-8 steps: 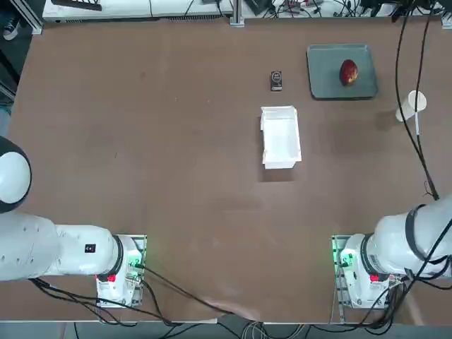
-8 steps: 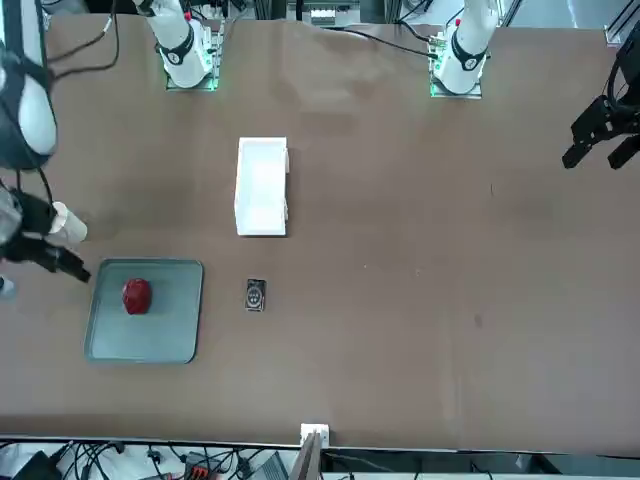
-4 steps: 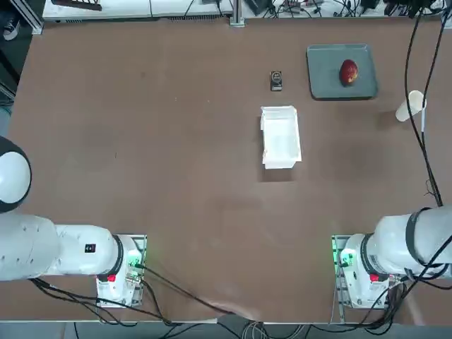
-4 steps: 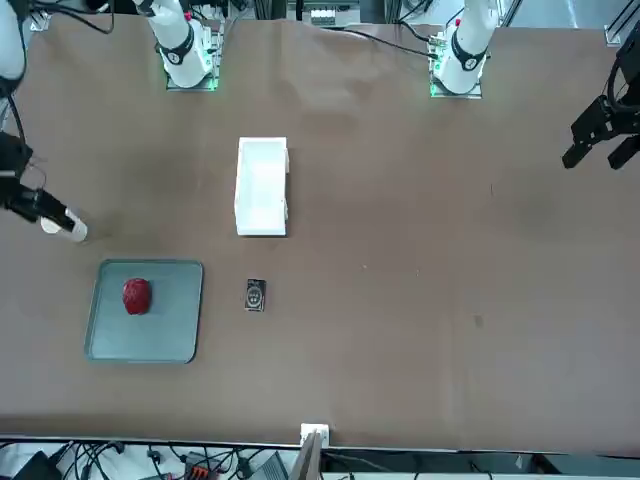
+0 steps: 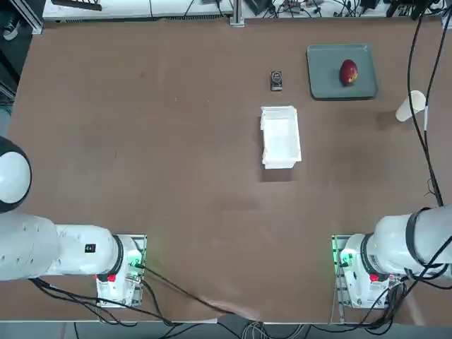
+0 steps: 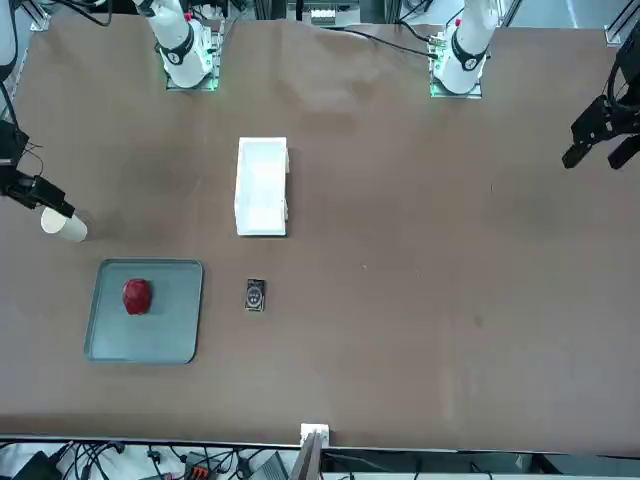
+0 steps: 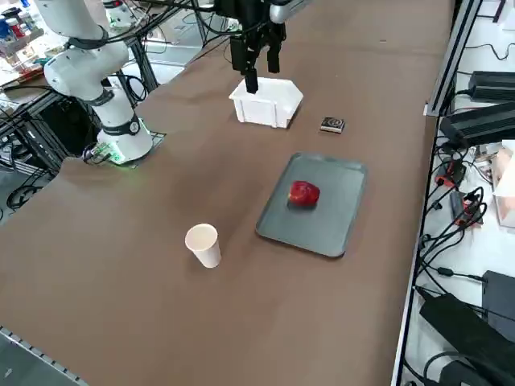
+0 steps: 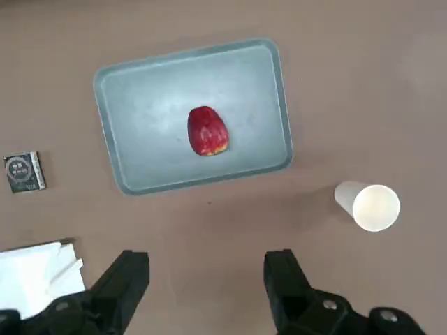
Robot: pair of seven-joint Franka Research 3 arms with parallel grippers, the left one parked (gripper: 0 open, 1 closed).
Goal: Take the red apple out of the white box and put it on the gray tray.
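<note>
The red apple [image 5: 348,72] [image 6: 136,295] [image 7: 303,193] [image 8: 207,130] lies on the gray tray [image 5: 326,83] [image 6: 165,335] [image 7: 326,221] [image 8: 147,105], with nothing touching it. The white box [image 5: 280,136] [image 6: 262,186] [image 7: 266,103] stands mid-table with its interior looking empty; a corner of the white box [image 8: 35,269] shows in the wrist view. My right gripper [image 8: 207,272] [image 7: 262,71] [image 6: 35,188] hangs open and empty in the air, off the tray on the side toward the box, high above the table.
A pale paper cup [image 5: 412,106] [image 6: 63,225] [image 7: 203,244] [image 8: 368,204] stands beside the tray near the table's right edge. A small black flat object [image 5: 276,80] [image 6: 255,295] [image 7: 331,125] [image 8: 23,172] lies between tray and box.
My right gripper has drawn back a little toward the robot's side. The apple, tray and box have not moved.
</note>
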